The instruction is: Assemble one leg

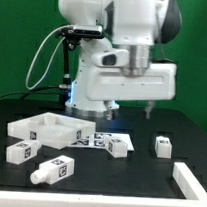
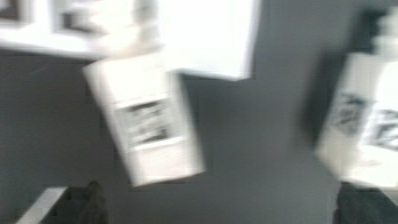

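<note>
Exterior view: the gripper (image 1: 130, 112) hangs above the bench (image 1: 136, 184), beside the marker board (image 1: 97, 137). Its fingers (image 1: 149, 112) are spread apart with nothing between them. One leg (image 1: 55, 169) lies near the front edge and another (image 1: 25, 152) just beside it. A third (image 1: 164, 146) lies well apart toward the exterior view's right, and at least one more (image 1: 115, 145) is on the marker board. The square part (image 1: 48, 128) lies behind the front pair.

The wrist view shows tag detail. There, one leg (image 2: 143, 118) lies clear of the fingers and a second (image 2: 365, 120) is cut off by the frame edge. It is blurred, and the dark shapes are probably the fingers. I cannot tell which of the exterior legs these two are.
</note>
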Motion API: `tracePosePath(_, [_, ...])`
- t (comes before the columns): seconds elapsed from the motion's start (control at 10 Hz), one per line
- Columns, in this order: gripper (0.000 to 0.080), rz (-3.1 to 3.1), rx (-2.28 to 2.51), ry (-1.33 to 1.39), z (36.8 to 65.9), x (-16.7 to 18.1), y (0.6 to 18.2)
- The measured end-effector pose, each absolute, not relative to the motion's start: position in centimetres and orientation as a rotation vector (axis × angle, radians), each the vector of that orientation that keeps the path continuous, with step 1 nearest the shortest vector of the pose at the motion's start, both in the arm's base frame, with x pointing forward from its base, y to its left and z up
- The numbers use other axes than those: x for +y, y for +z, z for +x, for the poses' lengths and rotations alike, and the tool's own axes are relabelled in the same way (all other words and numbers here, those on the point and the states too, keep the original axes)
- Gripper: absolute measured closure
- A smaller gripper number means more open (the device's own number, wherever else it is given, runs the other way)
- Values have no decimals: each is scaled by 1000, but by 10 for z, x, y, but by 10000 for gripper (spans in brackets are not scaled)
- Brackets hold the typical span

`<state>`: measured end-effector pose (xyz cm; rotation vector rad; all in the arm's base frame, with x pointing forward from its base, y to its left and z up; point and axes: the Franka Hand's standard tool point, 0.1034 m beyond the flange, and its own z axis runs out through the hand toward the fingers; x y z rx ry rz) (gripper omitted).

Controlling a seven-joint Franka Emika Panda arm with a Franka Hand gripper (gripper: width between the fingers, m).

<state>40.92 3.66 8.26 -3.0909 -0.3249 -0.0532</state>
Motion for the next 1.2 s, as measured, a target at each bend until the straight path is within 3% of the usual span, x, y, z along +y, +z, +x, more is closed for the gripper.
tracePosePath(0.7, [150, -3088, -368, -67, 413, 29, 83])
tracePosePath(1.2, [150, -2963, -884, -39, 387, -89, 76])
